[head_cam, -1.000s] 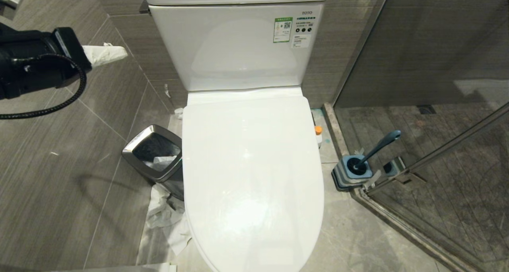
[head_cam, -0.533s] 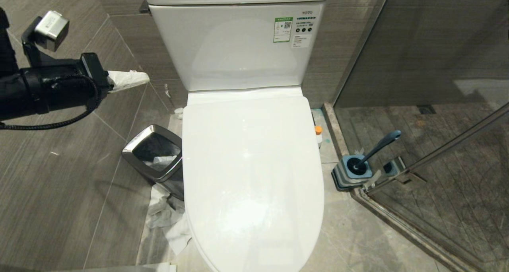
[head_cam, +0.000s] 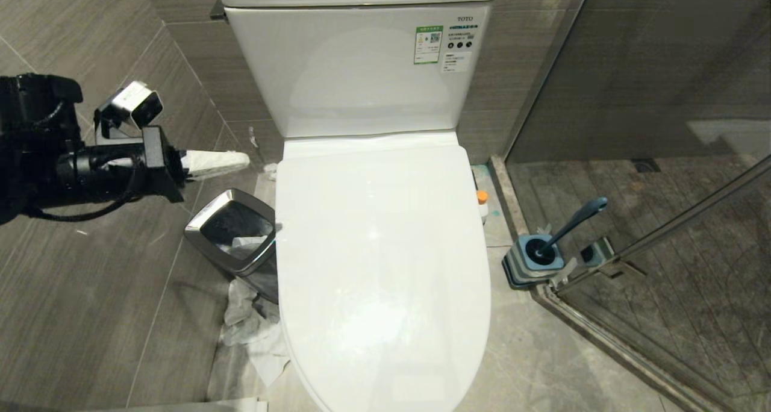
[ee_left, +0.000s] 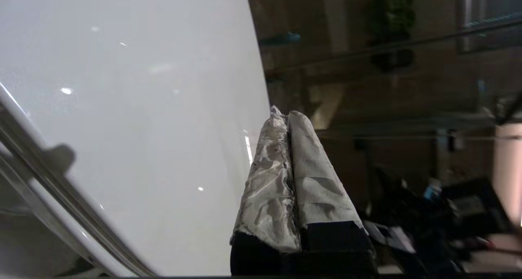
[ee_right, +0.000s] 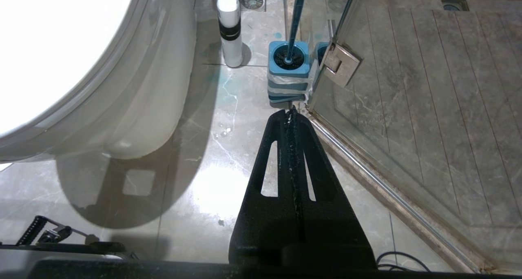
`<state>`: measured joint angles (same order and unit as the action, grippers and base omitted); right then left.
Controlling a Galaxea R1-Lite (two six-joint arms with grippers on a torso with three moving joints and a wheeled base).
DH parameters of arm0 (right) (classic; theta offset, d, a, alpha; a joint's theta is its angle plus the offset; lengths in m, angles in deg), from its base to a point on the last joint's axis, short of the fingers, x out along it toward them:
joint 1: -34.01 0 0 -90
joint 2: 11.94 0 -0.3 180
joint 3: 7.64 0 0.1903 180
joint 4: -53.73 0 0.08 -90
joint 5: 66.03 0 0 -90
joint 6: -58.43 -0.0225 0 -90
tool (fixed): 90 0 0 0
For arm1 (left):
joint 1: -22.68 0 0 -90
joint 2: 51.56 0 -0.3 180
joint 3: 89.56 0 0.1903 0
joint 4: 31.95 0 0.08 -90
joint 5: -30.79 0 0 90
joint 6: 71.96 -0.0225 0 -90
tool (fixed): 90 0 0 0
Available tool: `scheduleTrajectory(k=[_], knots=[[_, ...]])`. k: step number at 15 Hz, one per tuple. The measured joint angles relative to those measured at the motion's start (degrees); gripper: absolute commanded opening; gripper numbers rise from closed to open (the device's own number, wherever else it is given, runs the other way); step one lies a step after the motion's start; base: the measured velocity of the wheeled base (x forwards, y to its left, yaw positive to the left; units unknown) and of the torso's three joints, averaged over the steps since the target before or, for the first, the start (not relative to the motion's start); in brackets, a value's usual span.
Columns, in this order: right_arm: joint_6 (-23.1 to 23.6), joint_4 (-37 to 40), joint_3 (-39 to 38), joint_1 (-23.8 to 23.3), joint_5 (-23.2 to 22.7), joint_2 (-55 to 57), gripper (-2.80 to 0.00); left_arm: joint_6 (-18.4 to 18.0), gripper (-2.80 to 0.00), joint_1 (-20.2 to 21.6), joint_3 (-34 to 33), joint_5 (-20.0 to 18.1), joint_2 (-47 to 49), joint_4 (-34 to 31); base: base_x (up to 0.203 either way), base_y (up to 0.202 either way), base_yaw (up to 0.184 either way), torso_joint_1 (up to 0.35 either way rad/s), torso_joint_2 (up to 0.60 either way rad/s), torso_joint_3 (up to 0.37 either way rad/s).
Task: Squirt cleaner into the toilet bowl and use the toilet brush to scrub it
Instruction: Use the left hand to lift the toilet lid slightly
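Toilet lid (head_cam: 379, 249) down, bowl covered. My left gripper (head_cam: 217, 162), jaws pressed together and empty, points level at the lid's left edge, just beside it. Right gripper (ee_right: 291, 116), jaws closed, empty, nearer cleaner bottle (ee_right: 229, 26) and toilet brush (head_cam: 569, 225), handle leaning right.

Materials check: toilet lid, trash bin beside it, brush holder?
Toilet lid: glossy white, likely hard plastic; soft highlights, thin edge. Could be ceramic-look, can't confirm.
Trash bin: polished metal, probably stainless; mirror-like silver rim and side.
Brush holder: blue, looks like matte moulded plastic with pale bands; exact material unclear.
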<state>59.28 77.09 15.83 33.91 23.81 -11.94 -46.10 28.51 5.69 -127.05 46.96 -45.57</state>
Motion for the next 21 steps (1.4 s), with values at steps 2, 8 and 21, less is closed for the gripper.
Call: scheduleTrajectory(k=[2,8,21], knots=[[0.0,0.0,0.0,0.0,0.01,0.0,-2.8,-1.87,-2.8,4.34,-1.33,-8.41,2.81,0.07,0.0,0.0,0.0,0.0,0.0,0.0],[0.0,0.0,0.0,0.0,0.0,0.0,-2.8,-18.5,-2.8,9.23,-6.97,-12.93,10.11,-0.3,0.0,0.0,0.0,0.0,0.0,0.0],[0.02,0.0,-0.01,0.0,0.01,0.0,-2.8,-22.75,-2.8,8.41,-20.14,-13.72,11.24,3.34,0.0,0.0,0.0,0.0,0.0,0.0]])
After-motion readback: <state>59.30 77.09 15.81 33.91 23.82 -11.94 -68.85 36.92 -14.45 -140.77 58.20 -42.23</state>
